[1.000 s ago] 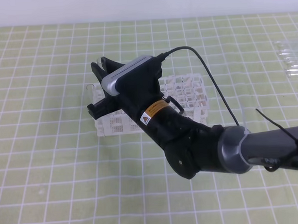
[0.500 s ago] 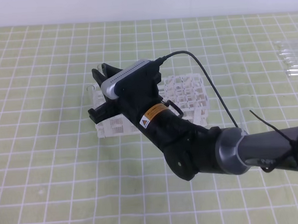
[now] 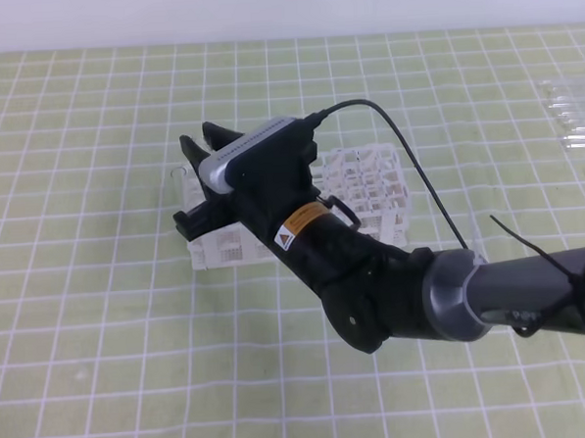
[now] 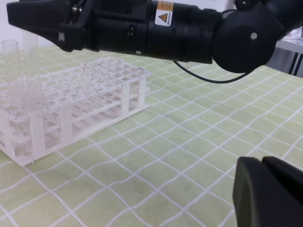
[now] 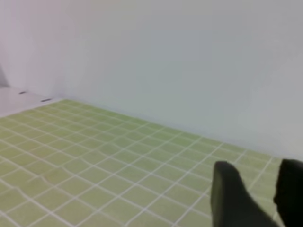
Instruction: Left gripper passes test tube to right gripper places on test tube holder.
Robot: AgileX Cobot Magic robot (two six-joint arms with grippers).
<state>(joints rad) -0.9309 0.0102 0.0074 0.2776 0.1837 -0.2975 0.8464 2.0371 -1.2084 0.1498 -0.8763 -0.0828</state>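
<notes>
The right gripper (image 3: pixel 194 177) hangs over the left end of the test tube holder (image 3: pixel 369 187), its black fingers pointing away from the camera and standing apart, with a gap between them in the right wrist view (image 5: pixel 258 198); nothing can be seen clamped between them. A silver-grey camera bar (image 3: pixel 250 148) rides on top of it, and a yellow-orange warning sticker (image 3: pixel 301 222) sits on the black wrist behind.

The holder, a white two-tier lattice rack, stands on the green-checked counter (image 3: pixel 101 317). In the left wrist view the test tube (image 4: pixel 10 94) stands upright in a hole at the holder's (image 4: pixel 85 99) left end, just below the right gripper's (image 4: pixel 38 21) fingers; whether they touch it cannot be told. A second clear tube seems to stand just beside it, too faint to be sure.

The left gripper (image 4: pixel 270 189) shows only as a black block low in its own wrist view, well apart from the holder, with its fingers pressed together and holding nothing.

A bundle of clear tubes (image 3: pixel 574 116) lies on the counter far to the right of the holder.
</notes>
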